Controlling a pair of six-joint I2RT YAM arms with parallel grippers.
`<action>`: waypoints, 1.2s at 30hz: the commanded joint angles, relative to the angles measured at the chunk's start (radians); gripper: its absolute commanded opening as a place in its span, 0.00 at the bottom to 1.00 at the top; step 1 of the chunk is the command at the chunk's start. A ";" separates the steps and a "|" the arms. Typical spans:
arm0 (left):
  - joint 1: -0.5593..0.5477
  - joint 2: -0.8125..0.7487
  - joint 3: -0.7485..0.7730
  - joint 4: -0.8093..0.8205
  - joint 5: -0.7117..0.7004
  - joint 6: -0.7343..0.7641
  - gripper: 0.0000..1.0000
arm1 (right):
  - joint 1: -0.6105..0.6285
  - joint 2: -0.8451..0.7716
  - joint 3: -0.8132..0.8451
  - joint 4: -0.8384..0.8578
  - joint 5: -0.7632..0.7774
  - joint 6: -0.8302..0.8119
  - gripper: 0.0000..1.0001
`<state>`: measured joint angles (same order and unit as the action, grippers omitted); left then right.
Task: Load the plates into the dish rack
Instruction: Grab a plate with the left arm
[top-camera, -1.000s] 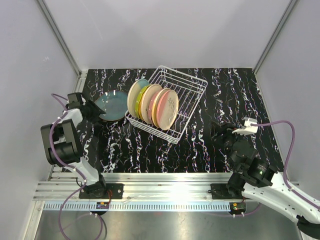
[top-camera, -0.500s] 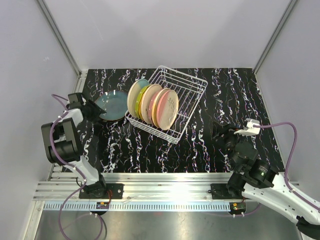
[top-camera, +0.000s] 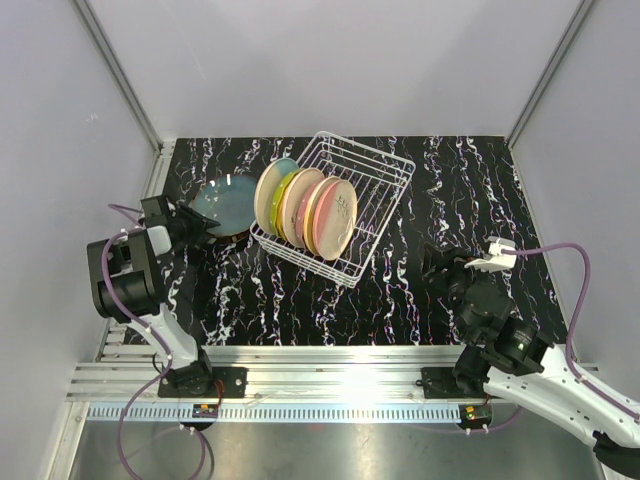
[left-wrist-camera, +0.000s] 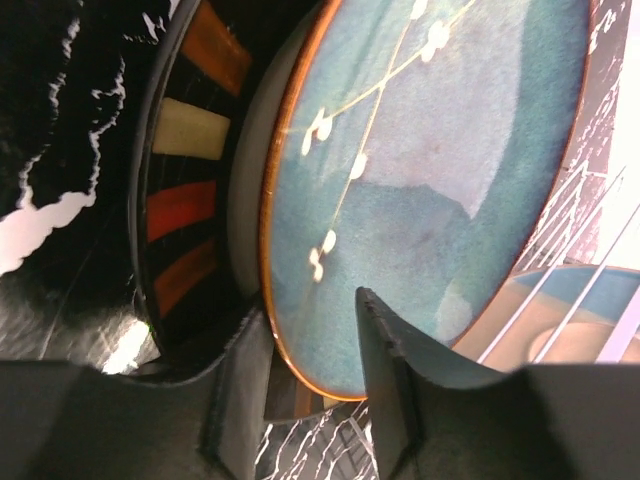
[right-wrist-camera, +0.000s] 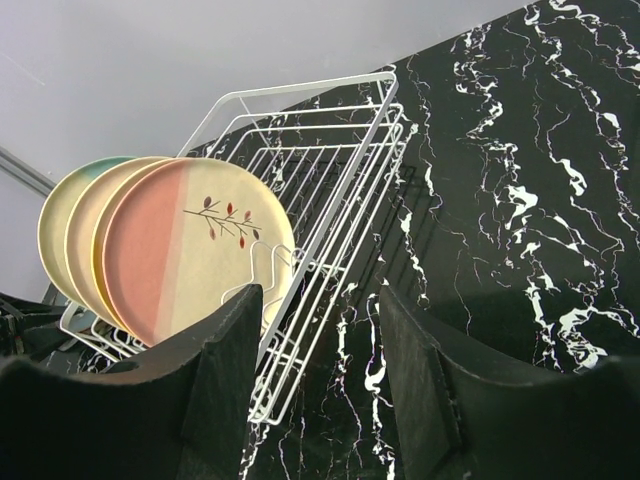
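A lab test cell: plain pale panel walls (top-camera: 350, 60) around a black white-veined tabletop (top-camera: 450, 180), slotted aluminium rail (top-camera: 330, 385) in front.

At least six plates (top-camera: 305, 208) upright in white rack (top-camera: 375, 190); teal plate (top-camera: 225, 207) beside

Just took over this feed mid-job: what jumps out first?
At least six pastel plates stand on edge at the left end of the white dish rack. Left of it, a teal plate tops a short stack, with the left gripper straddling its rim.
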<state>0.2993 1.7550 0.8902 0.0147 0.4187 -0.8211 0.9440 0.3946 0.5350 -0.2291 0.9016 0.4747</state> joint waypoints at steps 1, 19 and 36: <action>0.001 0.049 -0.042 -0.047 0.022 -0.021 0.41 | -0.005 0.012 -0.004 0.048 0.043 -0.015 0.58; -0.002 -0.018 0.032 -0.218 -0.150 0.068 0.18 | -0.005 0.023 -0.009 0.079 0.045 -0.024 0.59; -0.002 -0.279 0.065 -0.332 -0.383 0.135 0.00 | -0.005 0.070 0.026 0.138 -0.070 -0.120 0.57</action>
<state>0.2974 1.5368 0.9253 -0.2920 0.1398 -0.7414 0.9440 0.4313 0.5236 -0.1719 0.8875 0.4236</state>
